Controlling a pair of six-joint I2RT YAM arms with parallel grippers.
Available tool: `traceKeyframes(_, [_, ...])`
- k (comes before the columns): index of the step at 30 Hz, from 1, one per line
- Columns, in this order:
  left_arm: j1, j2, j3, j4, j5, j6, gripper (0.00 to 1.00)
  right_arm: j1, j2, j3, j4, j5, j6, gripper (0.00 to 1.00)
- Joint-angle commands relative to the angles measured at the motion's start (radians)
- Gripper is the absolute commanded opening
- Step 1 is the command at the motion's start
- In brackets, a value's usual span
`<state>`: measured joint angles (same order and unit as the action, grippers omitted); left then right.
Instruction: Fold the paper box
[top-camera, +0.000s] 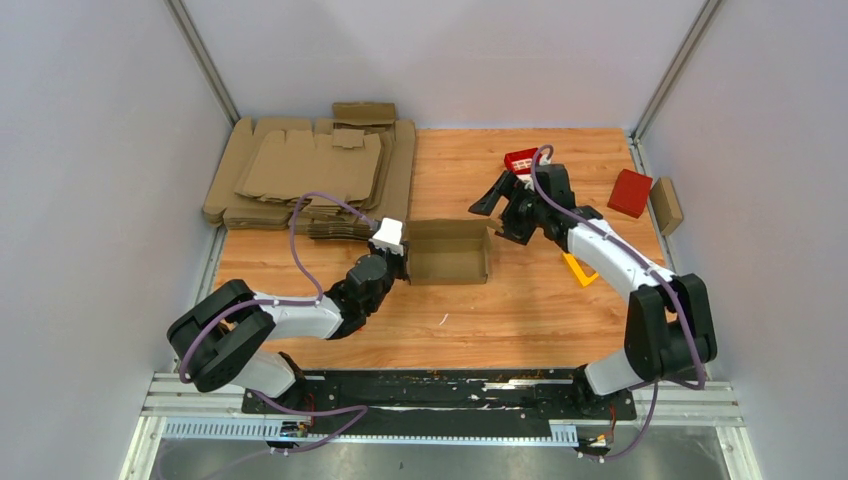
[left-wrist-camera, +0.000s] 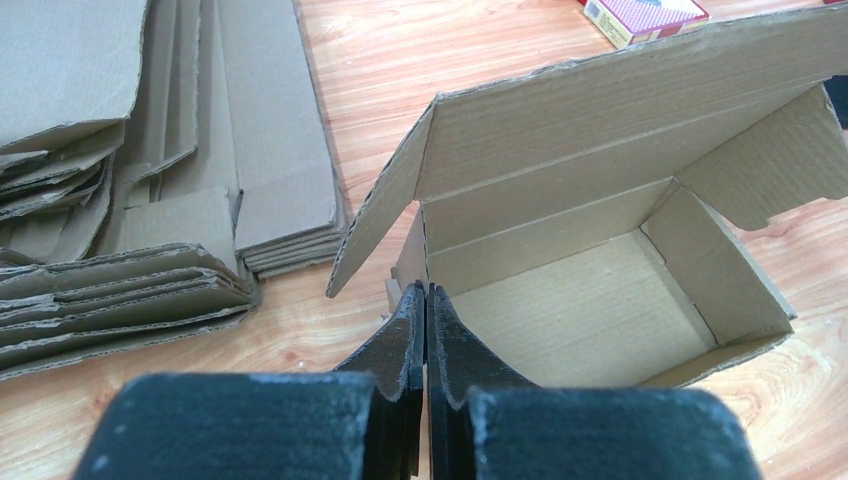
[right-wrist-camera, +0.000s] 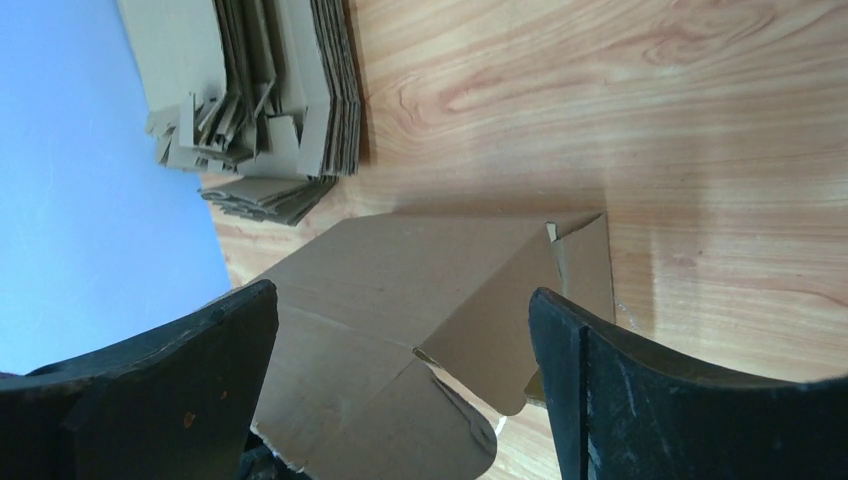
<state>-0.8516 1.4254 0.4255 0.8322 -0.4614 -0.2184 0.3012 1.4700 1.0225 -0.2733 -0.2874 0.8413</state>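
The paper box (top-camera: 448, 252) is plain brown cardboard, standing open in the middle of the wooden table with its lid flap raised at the far side. My left gripper (top-camera: 403, 262) is at the box's left wall. In the left wrist view the fingers (left-wrist-camera: 405, 335) are pressed together, shut on the top edge of that wall, and the box's inside (left-wrist-camera: 590, 305) lies just to their right. My right gripper (top-camera: 500, 212) hovers just off the box's right end, open and holding nothing. In the right wrist view its wide-apart fingers (right-wrist-camera: 640, 400) frame the box's flaps (right-wrist-camera: 400, 290).
A pile of flat cardboard blanks (top-camera: 310, 175) fills the far left corner, close to the box. Small red boxes (top-camera: 522, 160) (top-camera: 630, 192) and a brown block (top-camera: 666, 205) lie at the far right. A yellow piece (top-camera: 580, 270) sits under the right forearm. Grey walls close in on three sides.
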Motion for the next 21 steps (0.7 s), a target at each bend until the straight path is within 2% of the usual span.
traceKeyframes(1, [-0.007,0.004,0.003,-0.008,0.013,-0.004,0.00,-0.007,0.021,-0.013,0.090,-0.153,0.042,0.95])
traceKeyframes(10, [-0.009,0.035,0.019,-0.006,0.058,-0.027,0.01,-0.005,0.017,-0.119,0.195,-0.232,0.114,0.79])
traceKeyframes(21, [-0.009,0.055,0.028,-0.011,0.097,-0.066,0.01,-0.005,0.013,-0.144,0.173,-0.207,0.058,0.71])
